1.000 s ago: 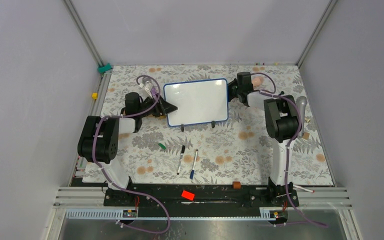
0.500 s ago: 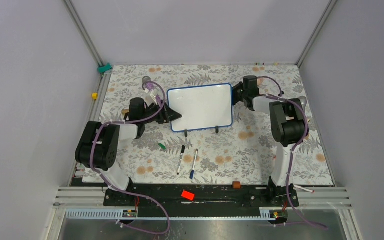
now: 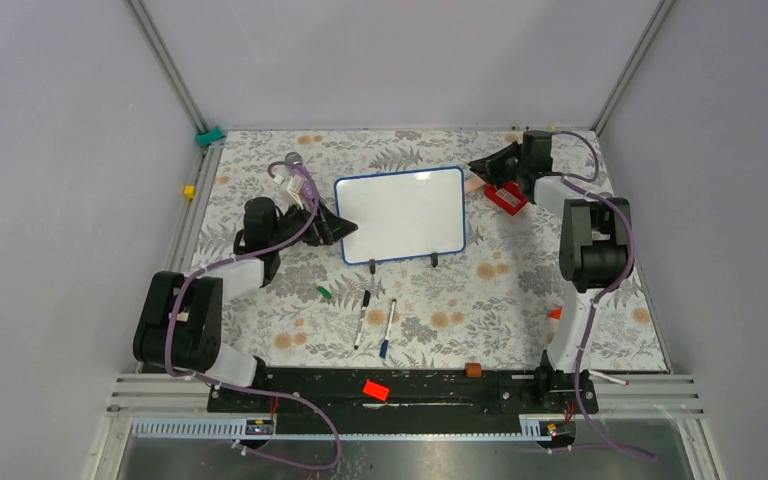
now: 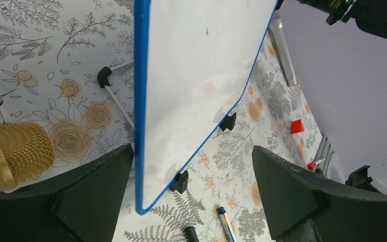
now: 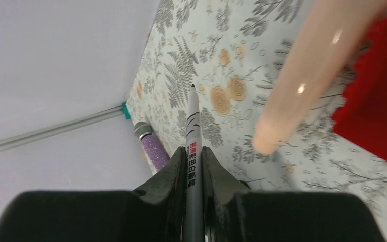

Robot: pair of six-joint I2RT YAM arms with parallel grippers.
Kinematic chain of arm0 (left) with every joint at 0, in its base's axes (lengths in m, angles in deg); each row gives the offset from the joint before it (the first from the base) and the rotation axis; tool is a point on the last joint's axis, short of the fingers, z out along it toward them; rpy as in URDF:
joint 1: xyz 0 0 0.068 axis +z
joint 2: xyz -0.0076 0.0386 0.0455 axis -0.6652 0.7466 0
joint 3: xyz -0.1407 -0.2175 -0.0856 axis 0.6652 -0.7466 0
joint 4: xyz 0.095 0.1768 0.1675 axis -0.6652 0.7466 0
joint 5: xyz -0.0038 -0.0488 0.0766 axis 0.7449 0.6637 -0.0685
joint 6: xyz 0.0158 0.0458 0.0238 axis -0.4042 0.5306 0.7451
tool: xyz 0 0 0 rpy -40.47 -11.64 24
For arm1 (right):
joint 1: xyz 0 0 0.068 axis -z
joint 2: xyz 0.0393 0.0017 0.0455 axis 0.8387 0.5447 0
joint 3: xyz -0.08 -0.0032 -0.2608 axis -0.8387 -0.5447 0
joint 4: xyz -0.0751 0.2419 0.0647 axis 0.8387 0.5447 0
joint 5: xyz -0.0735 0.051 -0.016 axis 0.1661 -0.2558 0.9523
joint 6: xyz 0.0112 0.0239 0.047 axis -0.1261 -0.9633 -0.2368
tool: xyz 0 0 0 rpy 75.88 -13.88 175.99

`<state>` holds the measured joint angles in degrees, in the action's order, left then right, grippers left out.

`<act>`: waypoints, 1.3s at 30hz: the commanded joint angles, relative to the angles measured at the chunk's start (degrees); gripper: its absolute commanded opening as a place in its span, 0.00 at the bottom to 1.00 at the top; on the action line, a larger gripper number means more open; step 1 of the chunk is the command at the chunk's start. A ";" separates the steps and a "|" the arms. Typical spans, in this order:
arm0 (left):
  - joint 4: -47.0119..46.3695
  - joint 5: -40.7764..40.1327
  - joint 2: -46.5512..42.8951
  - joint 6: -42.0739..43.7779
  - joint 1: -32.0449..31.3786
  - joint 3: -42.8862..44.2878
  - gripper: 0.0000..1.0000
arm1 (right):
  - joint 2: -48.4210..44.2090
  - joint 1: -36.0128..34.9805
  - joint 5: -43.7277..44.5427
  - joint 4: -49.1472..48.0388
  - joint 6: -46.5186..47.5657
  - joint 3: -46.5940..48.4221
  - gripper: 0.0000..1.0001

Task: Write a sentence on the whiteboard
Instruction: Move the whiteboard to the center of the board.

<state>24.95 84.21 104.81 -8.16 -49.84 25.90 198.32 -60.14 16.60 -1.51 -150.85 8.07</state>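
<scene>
The small glossy white whiteboard (image 3: 400, 214) with a thin blue rim stands on its short black feet toward the far middle of the flower-patterned table (image 3: 520, 300), its face bare of any writing. The left gripper (image 3: 332, 226) straddles the board's left edge with jaws spread wide, gripping nothing. The right gripper (image 3: 487, 164) hovers off the far right corner, clamped on a slim pale-grey marker (image 5: 193, 126) with a dark tip. By the look of it, the whole writing job lies ahead.
</scene>
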 commanded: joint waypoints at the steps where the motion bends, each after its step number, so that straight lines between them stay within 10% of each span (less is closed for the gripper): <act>1: -6.04 -2.71 -4.42 -3.09 0.25 -3.57 0.95 | -6.99 1.33 -0.98 4.95 5.19 -0.40 0.00; 15: 19.00 -24.03 -24.59 1.50 0.23 -2.57 0.99 | -30.51 2.56 9.02 15.11 15.80 -12.94 0.00; 39: 41.60 -31.64 -34.76 11.97 3.13 12.21 0.99 | -61.26 -2.06 2.37 23.36 25.90 -28.97 0.00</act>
<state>63.72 54.37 69.20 -0.81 -48.38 31.59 138.72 -60.05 21.02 20.24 -127.66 -21.46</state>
